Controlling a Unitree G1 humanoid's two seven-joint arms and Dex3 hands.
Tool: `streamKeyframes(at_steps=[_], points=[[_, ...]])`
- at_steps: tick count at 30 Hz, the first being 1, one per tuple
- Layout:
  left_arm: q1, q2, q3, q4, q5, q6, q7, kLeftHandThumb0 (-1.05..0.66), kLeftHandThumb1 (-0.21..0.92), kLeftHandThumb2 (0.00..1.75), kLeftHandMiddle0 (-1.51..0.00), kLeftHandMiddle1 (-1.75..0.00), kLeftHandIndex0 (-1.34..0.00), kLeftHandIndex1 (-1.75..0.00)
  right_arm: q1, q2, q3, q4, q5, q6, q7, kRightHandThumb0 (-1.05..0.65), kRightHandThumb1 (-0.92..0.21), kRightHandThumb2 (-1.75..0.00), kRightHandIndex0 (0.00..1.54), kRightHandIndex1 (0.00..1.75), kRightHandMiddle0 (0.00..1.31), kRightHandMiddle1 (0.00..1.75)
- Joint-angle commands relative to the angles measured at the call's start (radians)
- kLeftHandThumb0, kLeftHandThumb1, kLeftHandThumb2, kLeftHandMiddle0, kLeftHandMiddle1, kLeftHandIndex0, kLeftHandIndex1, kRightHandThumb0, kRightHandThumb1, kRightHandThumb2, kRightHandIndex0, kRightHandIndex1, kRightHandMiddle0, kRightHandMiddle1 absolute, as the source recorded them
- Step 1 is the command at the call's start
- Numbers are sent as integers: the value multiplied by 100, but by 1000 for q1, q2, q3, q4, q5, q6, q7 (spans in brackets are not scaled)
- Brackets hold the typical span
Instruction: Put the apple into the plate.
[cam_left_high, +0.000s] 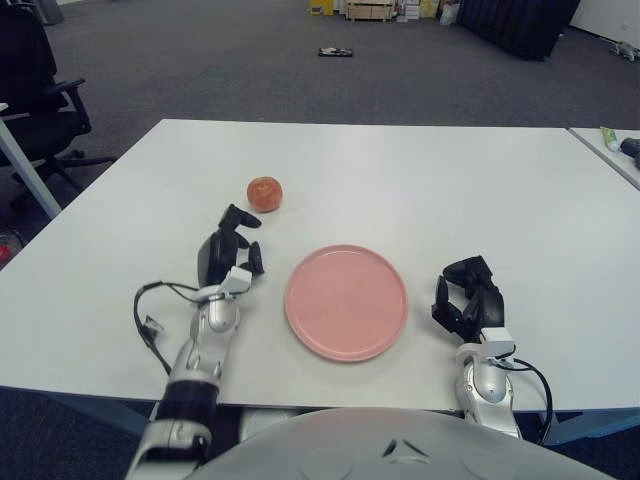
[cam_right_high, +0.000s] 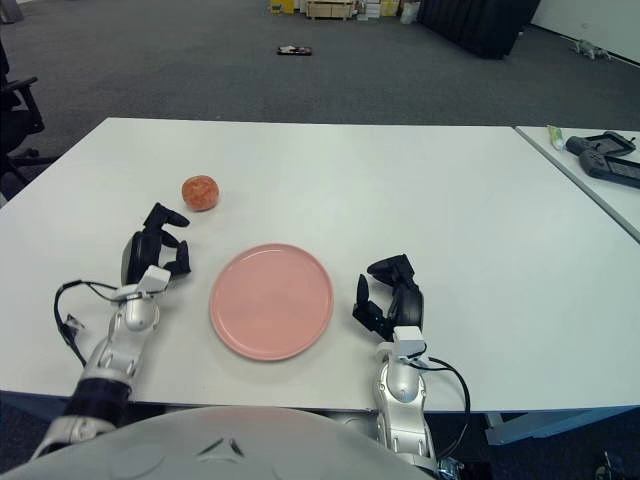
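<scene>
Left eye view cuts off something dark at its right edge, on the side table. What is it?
Observer: The right eye view shows far more of it: a flat black device lying on the side table, right of a white tube with a green cap.
Operator: Whole thing in frame there?
Observer: No. It runs off that view's right edge too, so its far end is unseen.
Operator: In the way of the task?
Observer: Unlikely. There it sits well right of the right robot hand, which is beside the plate. The left robot hand, open, is just short of the apple.
</scene>
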Motion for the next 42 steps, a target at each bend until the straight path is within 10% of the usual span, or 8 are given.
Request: streamKeyframes(at_steps=[1,7,15,20,31,42], points=[[-93,42,-34,110,53,-37,83,-1,30,136,-62,-174,-39,-175,-12,0,0,6,-2,-1,-3,-41,-57,-101,64,155,42,175],[-194,81,-87,230,107,-42,170,-1,35,125,-63,-161,-39,-175,-9,-1,3,-2,3,-7,2,-41,-57,-101,65,155,42,175],[-286,119,-155,331,131,-36,172,-31,88,59,-37,-119,-20,-175,-12,-1,-3,9,-16,-2,-19,-41,-54,-104,66,160,44,175],[-389,138,-181,483,102,-49,123,-65,91,86,-7,-89,-3,-125,-10,-3,-3,4,-26,2,-25,-41,-54,-104,67,159,44,175],[-548,112,-235,686,71,-44,67,-88,91,48,0,-14,0,-56,-12,-1,-1,10,-3,-6,-13,-41,-56,-101,67,157,42,175],[-657,121,-358,812,128,18,-34,-103,92,34,0,0,0,-3,-10,0,-5,7,-4,-8,-13,-41,-55,-103,70,159,43,175]])
